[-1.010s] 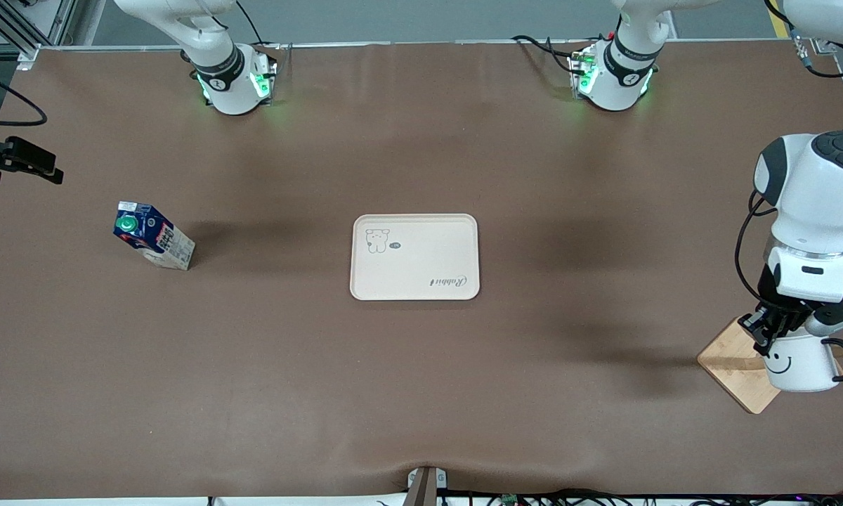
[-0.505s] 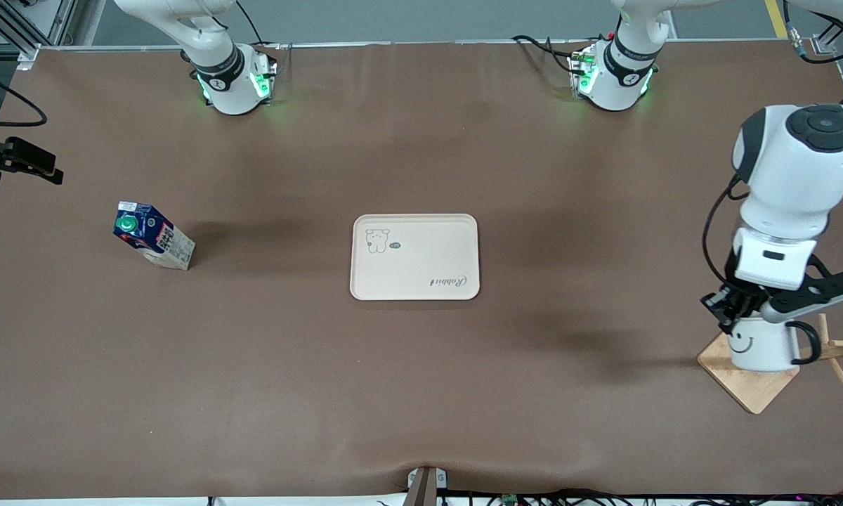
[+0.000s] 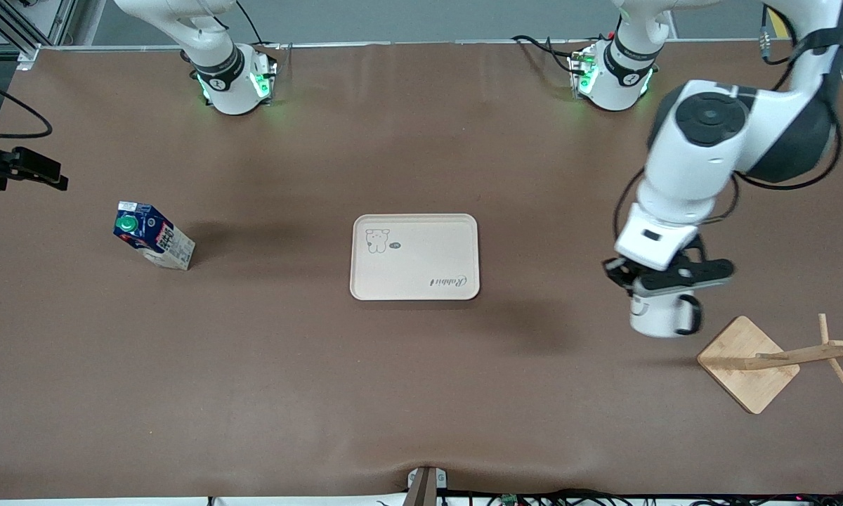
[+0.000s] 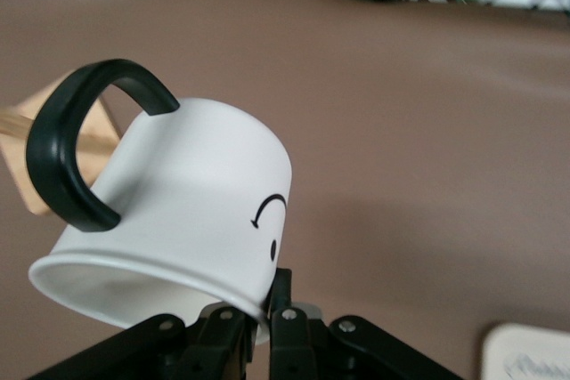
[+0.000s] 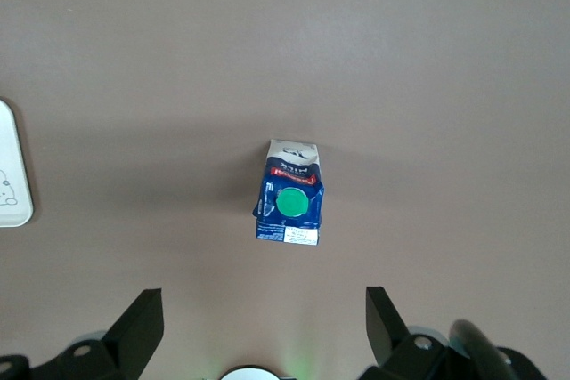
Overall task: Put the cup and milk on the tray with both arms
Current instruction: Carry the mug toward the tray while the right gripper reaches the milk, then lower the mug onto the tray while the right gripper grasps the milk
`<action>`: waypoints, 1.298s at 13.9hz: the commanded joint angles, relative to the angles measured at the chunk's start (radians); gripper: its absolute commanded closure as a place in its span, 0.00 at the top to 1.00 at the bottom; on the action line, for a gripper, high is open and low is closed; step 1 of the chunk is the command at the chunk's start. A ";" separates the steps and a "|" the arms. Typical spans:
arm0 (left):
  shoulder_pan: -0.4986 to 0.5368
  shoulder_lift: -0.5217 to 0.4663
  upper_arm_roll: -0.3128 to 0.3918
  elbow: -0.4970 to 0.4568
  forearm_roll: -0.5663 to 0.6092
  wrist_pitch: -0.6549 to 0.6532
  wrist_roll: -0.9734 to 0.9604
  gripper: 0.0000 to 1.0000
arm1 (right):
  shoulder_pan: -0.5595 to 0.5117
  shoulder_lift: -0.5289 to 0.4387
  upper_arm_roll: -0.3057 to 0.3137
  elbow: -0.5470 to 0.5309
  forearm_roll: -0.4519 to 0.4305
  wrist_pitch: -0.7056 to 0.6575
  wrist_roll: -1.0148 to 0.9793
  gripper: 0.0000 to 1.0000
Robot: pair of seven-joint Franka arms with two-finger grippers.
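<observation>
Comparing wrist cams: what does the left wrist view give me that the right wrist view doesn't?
Only the left wrist view: the cup, tilted, its rim pinched by the shut left gripper, with the wooden rack base on the table below it.

Only the right wrist view: the milk standing on the table, seen from above with its green cap, under the open right gripper, untouched.

Both: the brown table and an edge of the tray, which has nothing on it where visible.

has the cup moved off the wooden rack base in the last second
Yes. The cup, held in the left gripper, has left the wooden rack base and now hangs over bare table between it and the tray.
</observation>
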 commanded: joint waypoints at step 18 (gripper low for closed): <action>-0.436 0.472 -0.001 0.331 -0.340 -0.184 -0.381 0.00 | -0.101 0.144 0.008 -0.372 0.072 0.300 0.060 1.00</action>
